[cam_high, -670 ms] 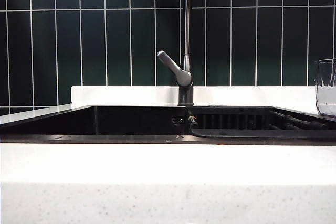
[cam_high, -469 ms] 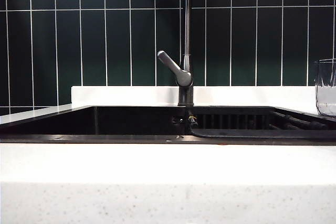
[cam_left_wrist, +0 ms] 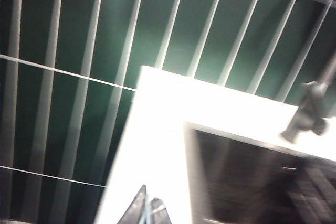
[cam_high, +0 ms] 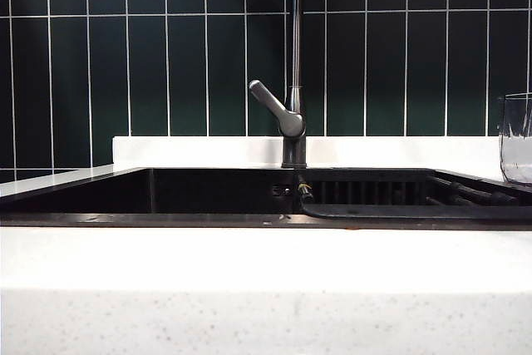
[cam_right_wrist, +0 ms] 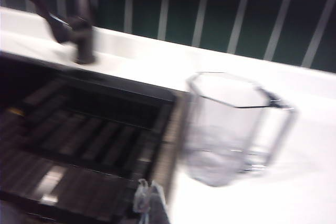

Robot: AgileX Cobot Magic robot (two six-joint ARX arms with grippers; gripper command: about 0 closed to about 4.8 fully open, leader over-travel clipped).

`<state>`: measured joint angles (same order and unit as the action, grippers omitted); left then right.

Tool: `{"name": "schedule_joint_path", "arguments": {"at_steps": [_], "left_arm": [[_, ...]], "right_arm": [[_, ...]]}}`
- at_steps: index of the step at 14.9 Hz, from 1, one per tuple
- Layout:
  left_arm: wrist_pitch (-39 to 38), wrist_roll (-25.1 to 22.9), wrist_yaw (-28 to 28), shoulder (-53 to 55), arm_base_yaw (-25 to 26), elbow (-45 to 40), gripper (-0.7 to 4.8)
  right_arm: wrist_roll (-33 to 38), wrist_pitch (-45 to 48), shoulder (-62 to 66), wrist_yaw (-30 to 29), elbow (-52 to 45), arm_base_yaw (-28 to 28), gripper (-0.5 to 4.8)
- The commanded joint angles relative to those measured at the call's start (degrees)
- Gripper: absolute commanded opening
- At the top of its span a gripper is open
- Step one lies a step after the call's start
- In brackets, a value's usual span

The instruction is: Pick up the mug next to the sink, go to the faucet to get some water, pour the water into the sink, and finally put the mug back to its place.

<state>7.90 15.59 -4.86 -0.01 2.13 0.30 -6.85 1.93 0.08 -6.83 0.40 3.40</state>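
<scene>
Here is the wall of dark green tiles [cam_high: 166, 64] filling the back, with thin pale grout lines running up it. Below it stretches the white desk [cam_high: 266, 263], a low white ledge along the wall and a broad speckled front edge. Sunk into the desk lies the sink [cam_high: 125, 193], a wide black basin with a dark rim, and on its right half sits a ribbed black rack [cam_high: 374, 193]. Rising from the back rim at the middle stands the faucet [cam_high: 294, 56], a thin grey pipe going up out of the exterior view, its lever angled up toward the left above a darker round base.

Over on the desk to the right of the sink stands the mug [cam_right_wrist: 236, 129], clear and faceted, upright, just beside the sink's rim and touched by nothing; the exterior view catches only its left part at the edge.

No arm shows in the exterior view. The left claw [cam_left_wrist: 145, 211] peeks in at the border of its wrist view, tips pressed together and holding nothing, above the white desk near the sink's left corner. The right claw [cam_right_wrist: 148, 200] shows likewise, tips together and empty, near the sink's rim with the mug near it but apart.
</scene>
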Motion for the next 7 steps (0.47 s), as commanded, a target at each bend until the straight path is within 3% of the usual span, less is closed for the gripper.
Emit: {"name": "schedule_joint_path", "arguments": {"at_steps": [1,5,7], "left_arm": [[3.3,3.3,-11.3,0.0,0.0,0.3,0.00],[6.6,6.3,-14.3,0.8,0.0,0.4,0.32],[8.8,8.8,-19.8,3.6,-0.1,1.1,0.95]], "right_arm": [[6.7,0.8,0.1,-2.1,0.8,0.0,-0.06],[10.3,0.1,0.1,5.5,5.6,0.0,-0.06],[13.0,1.0,1.4,6.9,5.8,-0.4,-0.06]]}}
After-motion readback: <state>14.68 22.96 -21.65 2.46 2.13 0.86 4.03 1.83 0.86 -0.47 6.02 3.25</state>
